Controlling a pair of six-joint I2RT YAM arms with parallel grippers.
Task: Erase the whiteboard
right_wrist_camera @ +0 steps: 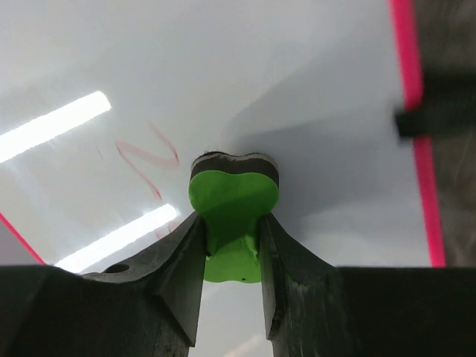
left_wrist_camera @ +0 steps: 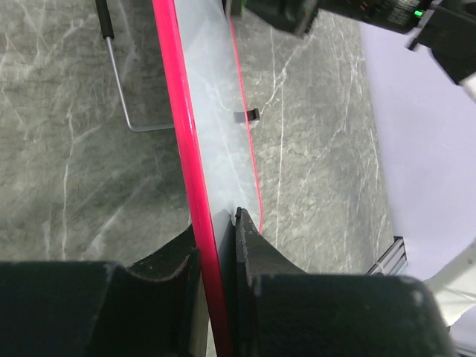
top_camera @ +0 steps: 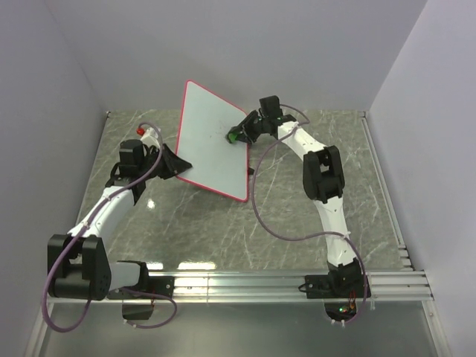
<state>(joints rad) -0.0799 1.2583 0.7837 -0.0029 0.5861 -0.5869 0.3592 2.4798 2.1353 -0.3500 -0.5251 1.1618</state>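
Note:
The whiteboard (top_camera: 210,141) is white with a red-pink rim and is held tilted above the table. My left gripper (top_camera: 175,163) is shut on its left edge; in the left wrist view the rim (left_wrist_camera: 186,149) runs between my fingers (left_wrist_camera: 256,253). My right gripper (top_camera: 242,134) is shut on the green eraser (top_camera: 234,137) at the board's right side. In the right wrist view the eraser (right_wrist_camera: 233,201) presses its dark felt face against the board (right_wrist_camera: 297,82). Faint red scribbles (right_wrist_camera: 145,160) lie just left of it.
The grey marble table (top_camera: 297,223) lies under the board. Grey walls enclose the back and sides. A metal rail (top_camera: 260,282) runs along the near edge. A red-capped marker (top_camera: 147,134) lies beside my left wrist. A thin metal stand wire (left_wrist_camera: 123,89) hangs behind the board.

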